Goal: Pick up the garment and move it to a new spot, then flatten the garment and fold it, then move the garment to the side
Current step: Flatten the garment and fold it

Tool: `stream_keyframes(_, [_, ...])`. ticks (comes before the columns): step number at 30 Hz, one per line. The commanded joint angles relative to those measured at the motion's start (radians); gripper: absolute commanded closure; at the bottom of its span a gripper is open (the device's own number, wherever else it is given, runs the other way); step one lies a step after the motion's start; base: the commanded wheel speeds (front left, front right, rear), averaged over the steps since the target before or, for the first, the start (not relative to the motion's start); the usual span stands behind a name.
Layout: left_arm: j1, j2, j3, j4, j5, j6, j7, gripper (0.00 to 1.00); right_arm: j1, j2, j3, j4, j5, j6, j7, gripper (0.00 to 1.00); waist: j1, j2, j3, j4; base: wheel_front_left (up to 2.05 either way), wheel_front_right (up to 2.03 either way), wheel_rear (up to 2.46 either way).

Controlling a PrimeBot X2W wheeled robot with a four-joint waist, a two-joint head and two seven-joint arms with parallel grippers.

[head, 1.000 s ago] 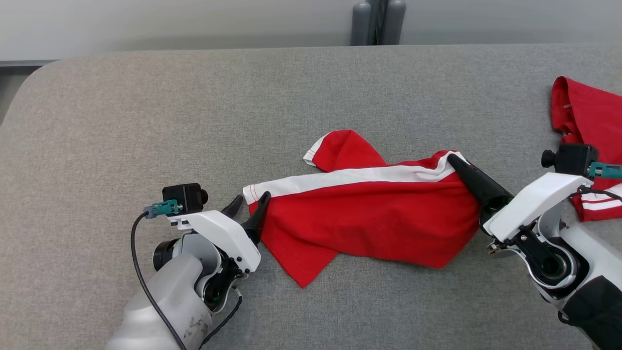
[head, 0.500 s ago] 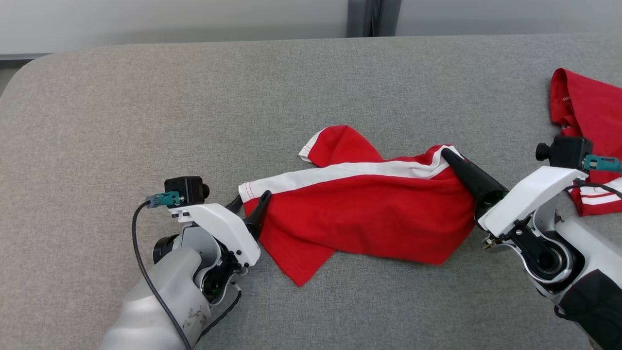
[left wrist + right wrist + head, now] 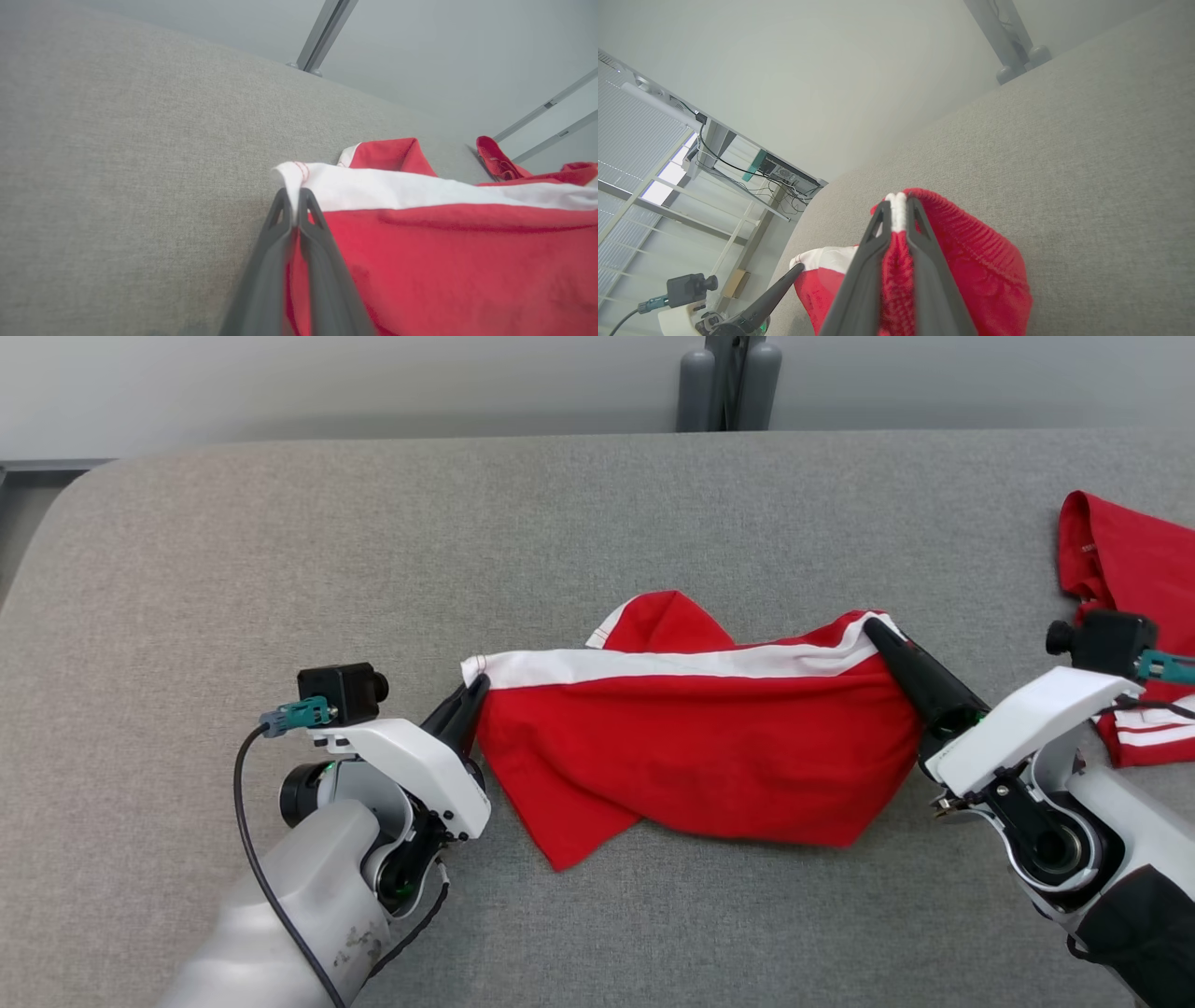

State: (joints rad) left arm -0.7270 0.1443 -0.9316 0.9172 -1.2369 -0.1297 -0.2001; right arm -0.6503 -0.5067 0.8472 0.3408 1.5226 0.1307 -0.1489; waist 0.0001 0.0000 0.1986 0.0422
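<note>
With left gripper (image 3: 474, 695) clenched on the garment's (image 3: 691, 756) left band (image 3: 672, 665) corner and right gripper (image 3: 878, 633) clenched on its right end, garment bunched mid-counter (image 3: 373, 541): lift both evenly, hold the band taut but unstrained, clear trailing folds before carrying to the new spot.

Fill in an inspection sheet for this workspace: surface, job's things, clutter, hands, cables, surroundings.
Surface: grey fabric tabletop, rounded corner at the far left.
Job's things: red garment with a white band, crumpled, stretched between both hands.
Clutter: second red garment at the right edge.
Hands: left hand shut on the white band's corner; right hand shut on the opposite end.
Cables: black cable looping from the left wrist camera.
Surroundings: grey post behind the table; pale wall.
</note>
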Motion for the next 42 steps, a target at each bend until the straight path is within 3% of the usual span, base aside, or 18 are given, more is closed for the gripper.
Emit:
stream_keyframes(1, [-0.018,0.010,-0.005,-0.017,0.005,-0.001,-0.013,1.00,0.010,-0.008,-0.006,-0.002,0.001,0.000,-0.017,1.00,-0.0001,0.0000,-0.010,0.006,0.00,0.00,0.00])
stream_keyframes(9, [0.038,0.102,-0.003,-0.200,0.048,-0.001,-0.063,1.00,0.081,-0.030,-0.049,-0.063,-0.022,0.000,-0.104,1.00,-0.0001,0.0000,-0.060,0.018,0.00,0.00,0.00])
stream_keyframes(14, [0.131,0.157,0.109,-0.386,0.146,0.010,-0.065,1.00,0.163,-0.045,-0.128,-0.124,-0.057,0.000,-0.118,1.00,-0.0001,0.0000,-0.087,0.018,0.00,0.00,0.00])
stream_keyframes(23, [0.330,0.254,0.222,-0.791,0.255,0.126,-0.063,1.00,0.338,-0.012,-0.343,-0.306,-0.159,0.000,-0.117,1.00,-0.0001,0.0000,-0.120,0.007,0.00,0.00,0.00])
stream_keyframes(30, [0.413,0.342,0.215,-1.054,0.277,0.235,0.003,1.00,0.443,-0.033,-0.411,-0.432,-0.196,0.000,-0.117,1.00,-0.0001,0.0000,-0.135,0.001,0.00,0.00,0.00])
stream_keyframes(35, [0.452,0.382,0.227,-1.160,0.273,0.291,0.031,1.00,0.498,-0.054,-0.434,-0.495,-0.203,0.000,-0.117,1.00,-0.0001,0.0000,-0.136,-0.004,0.00,0.00,0.00])
stream_keyframes(39, [0.449,0.408,0.246,-1.207,0.267,0.312,0.045,1.00,0.506,-0.067,-0.431,-0.530,-0.204,0.000,-0.115,1.00,-0.0001,0.0000,-0.124,-0.010,0.00,0.00,0.00])
stream_keyframes(42, [0.389,0.422,0.258,-1.195,0.279,0.296,0.065,1.00,0.454,-0.073,-0.417,-0.530,-0.204,0.000,-0.097,1.00,-0.0001,0.0000,-0.103,-0.016,0.00,0.00,0.00])
